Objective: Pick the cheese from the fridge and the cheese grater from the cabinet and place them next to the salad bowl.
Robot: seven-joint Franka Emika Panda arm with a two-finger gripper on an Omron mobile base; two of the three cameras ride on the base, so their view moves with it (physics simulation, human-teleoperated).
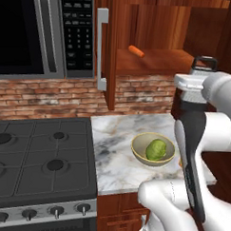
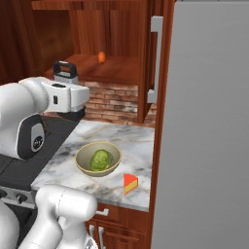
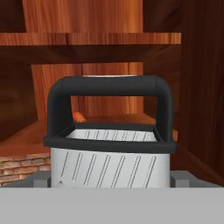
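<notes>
Marble counter (image 2: 131,141) beneath an open wooden cabinet (image 1: 159,24), between stove (image 1: 39,157) and fridge (image 2: 209,126): the salad bowl (image 2: 97,159) sits mid-counter with the cheese (image 2: 130,183) already just beside it. The grater (image 3: 109,144) sits between the gripper's (image 3: 109,181) wide-spread jaws, its black handle upright, in front of the shelf where a carrot (image 1: 136,51) lies — it is gripped. Judged step: the grater half of the task; the next move calls for lowering it onto bare counter near the bowl, clear of the cheese.

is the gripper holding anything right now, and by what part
Yes. The gripper has its fingers on either side of the cheese grater, low on its silver body, and they hold it there.
</notes>
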